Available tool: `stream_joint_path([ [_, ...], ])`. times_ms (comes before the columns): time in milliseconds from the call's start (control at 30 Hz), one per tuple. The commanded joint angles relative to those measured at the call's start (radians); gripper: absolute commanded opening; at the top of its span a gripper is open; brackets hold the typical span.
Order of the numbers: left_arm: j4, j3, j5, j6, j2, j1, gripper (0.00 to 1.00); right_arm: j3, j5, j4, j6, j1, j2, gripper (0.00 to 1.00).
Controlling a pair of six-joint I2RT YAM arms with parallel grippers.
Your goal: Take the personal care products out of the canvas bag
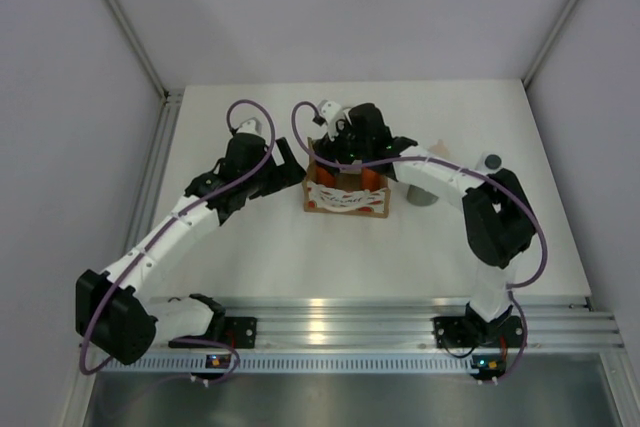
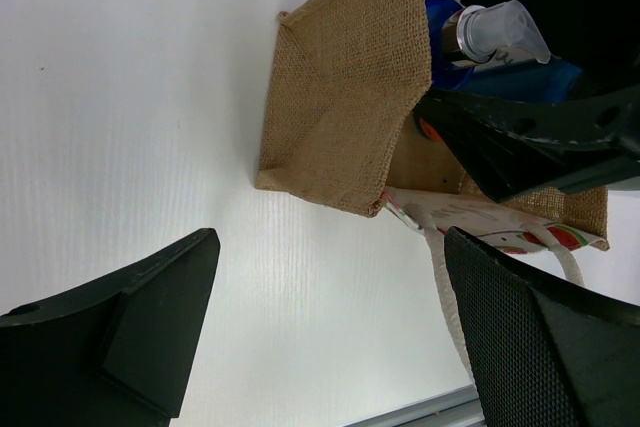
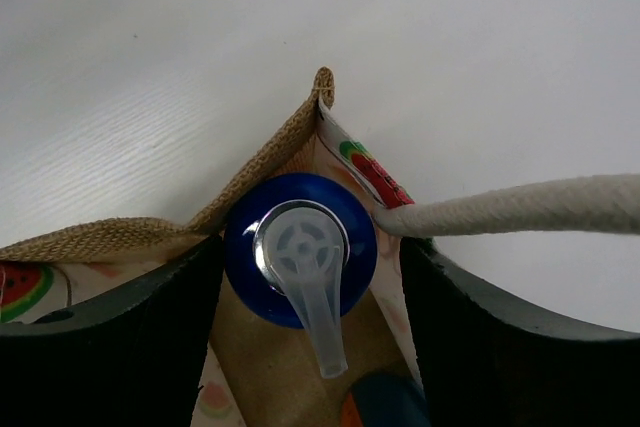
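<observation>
The canvas bag (image 1: 345,197) stands near the middle of the overhead view on the white table (image 1: 260,267). It is a small, boxy tote of coarse tan burlap with a white front panel printed with red watermelon slices. In the left wrist view the bag (image 2: 340,97) fills the upper centre, and one side wall is folded in a crease. A thick white rope handle (image 3: 520,207) runs off the right of the right wrist view. A pump bottle (image 3: 300,257) sits in the corner of the bag (image 3: 270,152), with a round deep-blue top, a silver collar and a clear plastic nozzle. Below it, at the frame's bottom edge, a second bottle (image 3: 385,402) shows a dark blue cap with orange beside it. The right gripper (image 3: 310,257) reaches down over the bag's mouth with its fingers partly apart on either side of the pump top. The finger at frame left is right at the blue rim, and the other has the bag's wall between it and the cap. Whether they press on the bottle cannot be told. The left gripper (image 2: 330,237) hangs just left of the bag in the overhead view, spread wide and holding nothing. A grey bottle (image 1: 420,195) stands just right of the bag, half hidden under the right arm.
</observation>
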Motion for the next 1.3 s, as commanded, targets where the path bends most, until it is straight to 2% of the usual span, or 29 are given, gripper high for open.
stream_joint_path([
  [0,0.037,-0.001,-0.016,0.023,-0.037,-0.005,0.98,0.060,-0.025,-0.001,-0.029,-0.008,0.024,0.69],
  [300,0.037,-0.008,-0.027,0.040,-0.031,-0.005,0.98,0.087,-0.054,0.005,-0.027,-0.008,0.091,0.69],
  [800,0.035,-0.024,-0.039,0.061,-0.059,-0.004,0.98,-0.038,-0.092,0.254,0.040,-0.016,0.079,0.65],
  [933,0.029,-0.028,-0.050,0.067,-0.071,-0.002,0.98,-0.045,-0.100,0.278,0.040,-0.019,0.093,0.54],
  [1067,0.027,-0.031,-0.056,0.072,-0.077,-0.004,0.98,-0.074,-0.107,0.324,0.043,-0.022,0.082,0.36],
  [1133,0.027,-0.031,-0.055,0.072,-0.077,-0.004,0.98,-0.094,-0.114,0.356,0.043,-0.024,0.070,0.24],
  [1200,0.027,-0.033,-0.055,0.072,-0.080,-0.004,0.98,-0.102,-0.121,0.363,0.045,-0.025,0.062,0.19],
  [1267,0.029,-0.036,-0.055,0.072,-0.080,-0.004,0.98,-0.105,-0.129,0.367,0.043,-0.025,0.047,0.05],
])
